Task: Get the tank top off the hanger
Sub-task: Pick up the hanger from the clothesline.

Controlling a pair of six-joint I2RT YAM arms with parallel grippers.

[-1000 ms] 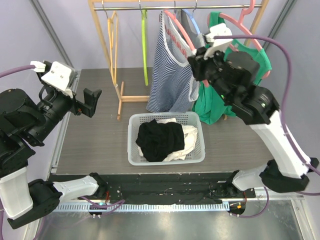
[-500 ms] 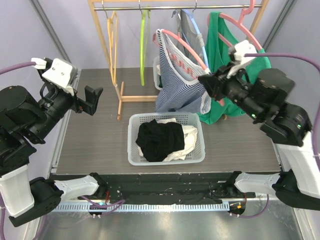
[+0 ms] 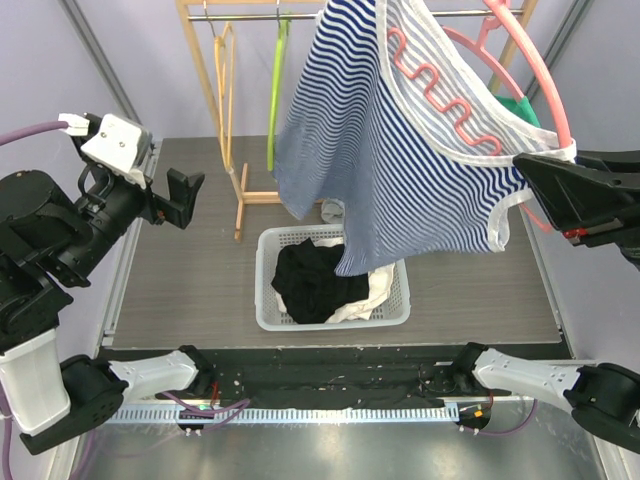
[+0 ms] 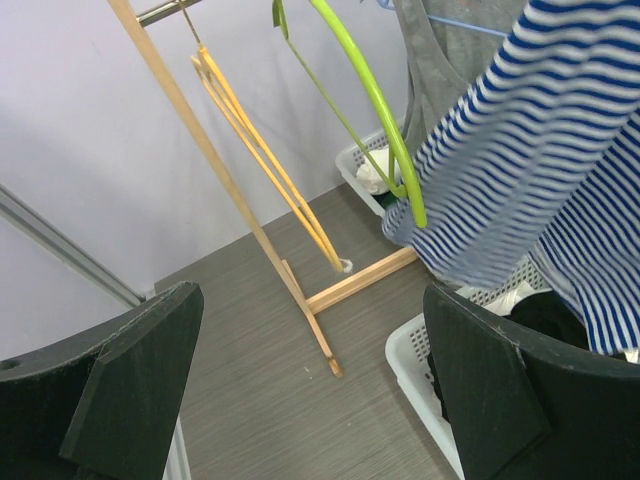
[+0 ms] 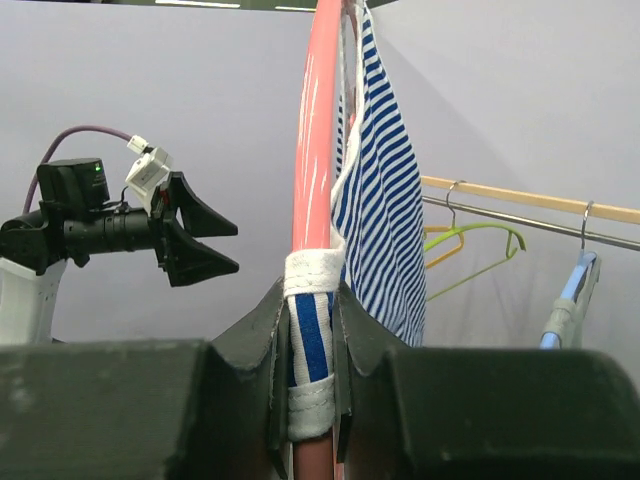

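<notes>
**Operator:** What faults are possible from this state?

**Technician:** Left of the basket (image 3: pixel 268 300), above the bench (image 3: pixel 190 280), the left end effector (image 3: pixel 178 200) is spread wide and holds nothing. It is well apart from the tank top (image 3: pixel 400 140). Unless it takes the cloth, nothing will pull the garment off. Behind the basket stands the rack (image 3: pixel 215 80) with a green hanger (image 3: pixel 277 90). The striped cloth hangs just beside that hanger, so a sideways swing could snag it. The tank top is raised above and to the right of the basket on the pink hanger (image 3: pixel 530 75), with its hem drooping over the basket. Right of the basket, the right end effector (image 5: pixel 310 340) is pressed together on a white-edged strap and the hanger bar at once. Pulling cloth against that pinch could stretch the strap or drag the hanger along.

**Operator:** What cannot be confirmed?

**Technician:** The hanger's hook runs to the top edge of the overhead view. Whether it is clear of the rack's rail cannot be told. The far strap runs out of the top of the overhead view. Cloth covers the basket's rear right corner. Most of the right arm is cut off.
</notes>
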